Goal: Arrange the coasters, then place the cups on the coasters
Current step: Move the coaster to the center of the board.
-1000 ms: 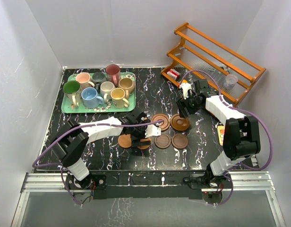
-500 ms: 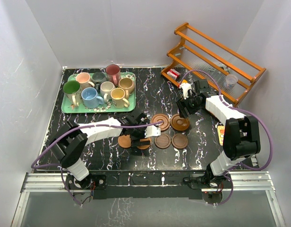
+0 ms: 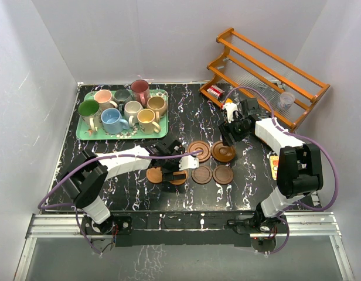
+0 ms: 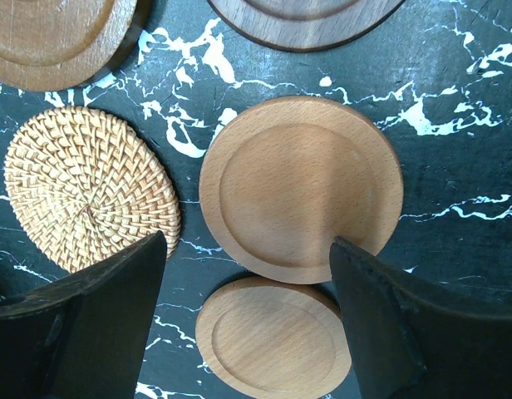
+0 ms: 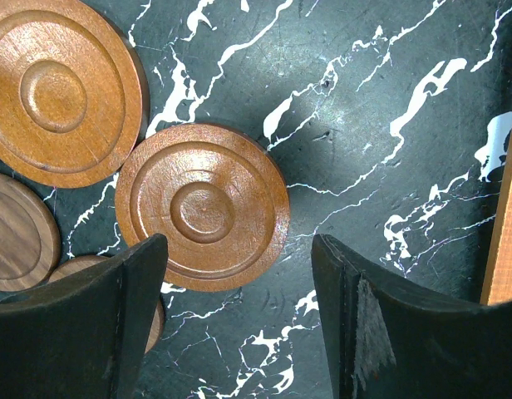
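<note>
We see the left gripper [image 3: 175, 166] hanging low over the black, white-veined marble tabletop [image 3: 133, 196], its jaws spread wide and gripping nothing. Its wrist view looks straight down on a pale round wooden coaster with a shallow rim [image 4: 302, 187]. The coaster lies flat between the two dark fingers [image 4: 81, 332], and we cannot tell whether they touch it. Just left of that disc, close but apart, lies a round woven rattan coaster [image 4: 90, 199]. A second pale wooden coaster [image 4: 273, 337] lies below it in the frame, rim against or almost against the first.

The right gripper [image 3: 230, 132] hovers right of centre, near the foot of the orange slatted wooden rack [image 3: 268, 73], jaws likewise parted and empty. Beneath it a reddish-brown round wooden coaster with ringed grooves [image 5: 202, 208] lies flat on the marble. A matching grooved coaster [image 5: 61, 91] lies just beside it, and a darker walnut-brown coaster [image 5: 15, 241] shows at the frame's left edge. From above, these brown discs form a loose square of four at the table's centre.

On the mint-green rectangular tray [image 3: 87, 136] at the far left, upright and crowded together, stand eight:
- a green mug [image 3: 88, 109]
- a pink mug [image 3: 102, 97]
- a grey-teal mug [image 3: 122, 95]
- a maroon mug [image 3: 140, 89]
- a cream-white mug [image 3: 132, 108]
- a tan mug [image 3: 157, 105]
- a light blue mug [image 3: 112, 120]
- a yellow-cream mug [image 3: 147, 119]

A small clear glass cup [image 3: 287, 99] sits on the rack.
</note>
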Controlling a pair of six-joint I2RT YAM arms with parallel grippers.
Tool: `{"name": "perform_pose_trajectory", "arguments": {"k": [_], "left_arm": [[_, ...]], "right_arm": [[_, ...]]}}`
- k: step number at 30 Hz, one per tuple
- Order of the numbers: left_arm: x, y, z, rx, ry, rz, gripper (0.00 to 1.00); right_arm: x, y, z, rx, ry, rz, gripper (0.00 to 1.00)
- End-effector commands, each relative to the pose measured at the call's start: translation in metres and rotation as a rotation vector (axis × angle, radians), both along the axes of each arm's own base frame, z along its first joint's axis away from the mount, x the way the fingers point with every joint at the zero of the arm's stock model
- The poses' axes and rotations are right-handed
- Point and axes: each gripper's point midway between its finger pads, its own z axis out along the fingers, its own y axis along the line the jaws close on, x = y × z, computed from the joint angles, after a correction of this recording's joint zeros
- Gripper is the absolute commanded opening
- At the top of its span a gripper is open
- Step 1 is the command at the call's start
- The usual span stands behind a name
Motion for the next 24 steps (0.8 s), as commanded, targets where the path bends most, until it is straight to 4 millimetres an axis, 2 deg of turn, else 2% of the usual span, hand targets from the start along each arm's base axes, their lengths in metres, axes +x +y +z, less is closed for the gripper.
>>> {"name": "perform_pose_trajectory", "arguments": {"k": [1,10,13,19,24], "left_arm": [[-0.005,0.009,0.009,0.016,0.012,0.008,0.78],[0.007,-0.013,0.044,-0.066,-0.008,0.023,0.79],[0.010,-0.016,0.052,-0.087,-0.007,0.037,0.79],[0.016,-0.009,0.059,-0.101,-0.018,0.092,0.80],[0.029,0.002,0.069,-0.127,-0.034,0.157,0.80]], "right_arm": [[0.007,0.001,0.004,0.009,-0.026,0.004,0.68],[0.006,0.001,0.005,0.011,-0.023,0.007,0.69],[0.003,0.006,0.011,0.033,-0.031,0.032,0.69],[-0.031,0.009,0.021,0.022,-0.045,0.123,0.69],[-0.061,0.003,0.014,-0.045,-0.056,0.153,0.69]]}}
